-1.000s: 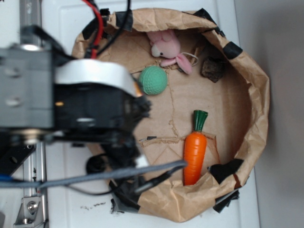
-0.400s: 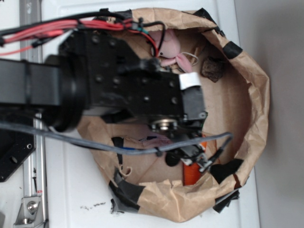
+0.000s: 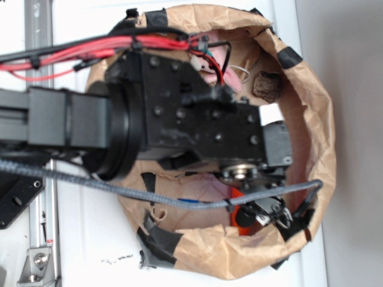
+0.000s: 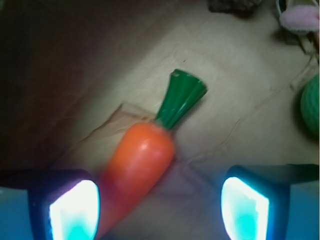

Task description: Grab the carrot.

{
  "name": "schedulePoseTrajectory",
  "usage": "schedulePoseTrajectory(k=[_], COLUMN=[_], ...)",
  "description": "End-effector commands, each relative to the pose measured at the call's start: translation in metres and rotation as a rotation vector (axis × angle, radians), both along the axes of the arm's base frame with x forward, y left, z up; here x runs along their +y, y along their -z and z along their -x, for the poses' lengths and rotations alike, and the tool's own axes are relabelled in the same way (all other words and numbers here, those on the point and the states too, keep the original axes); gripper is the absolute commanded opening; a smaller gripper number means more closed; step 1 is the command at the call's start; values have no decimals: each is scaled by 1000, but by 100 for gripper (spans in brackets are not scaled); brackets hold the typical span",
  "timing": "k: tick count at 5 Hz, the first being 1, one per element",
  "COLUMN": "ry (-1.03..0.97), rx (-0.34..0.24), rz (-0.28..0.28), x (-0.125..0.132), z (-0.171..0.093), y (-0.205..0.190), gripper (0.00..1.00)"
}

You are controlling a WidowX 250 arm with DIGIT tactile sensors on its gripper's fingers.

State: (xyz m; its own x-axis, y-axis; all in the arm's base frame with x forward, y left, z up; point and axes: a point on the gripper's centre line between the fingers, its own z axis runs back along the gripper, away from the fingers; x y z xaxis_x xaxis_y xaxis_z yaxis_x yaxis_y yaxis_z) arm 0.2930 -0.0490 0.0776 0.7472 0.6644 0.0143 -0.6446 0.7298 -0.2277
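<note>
Claw (image 4: pixel 160 207) spread open, fingers straddling carrot (image 4: pixel 137 170). Glossy orange, tapered, dark green flared stem; lying flat on floor of brown paper bag (image 3: pixel 311 119). Also in bag: green ball (image 4: pixel 311 102), pink plush toy (image 4: pixel 299 19).
</note>
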Motion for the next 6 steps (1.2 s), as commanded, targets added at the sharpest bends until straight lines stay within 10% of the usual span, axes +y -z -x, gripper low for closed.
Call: schedulePoseTrajectory(k=[1,2,4,6], ry=[-7,-16,-56,-1], rx=[-119,-87,-8,-19], rz=[-13,-23,-40,-173], x=[-4,-7,-3,32], z=[-16,-24,-1,16], y=[-13,11,20,10], gripper=[100,100,0,0])
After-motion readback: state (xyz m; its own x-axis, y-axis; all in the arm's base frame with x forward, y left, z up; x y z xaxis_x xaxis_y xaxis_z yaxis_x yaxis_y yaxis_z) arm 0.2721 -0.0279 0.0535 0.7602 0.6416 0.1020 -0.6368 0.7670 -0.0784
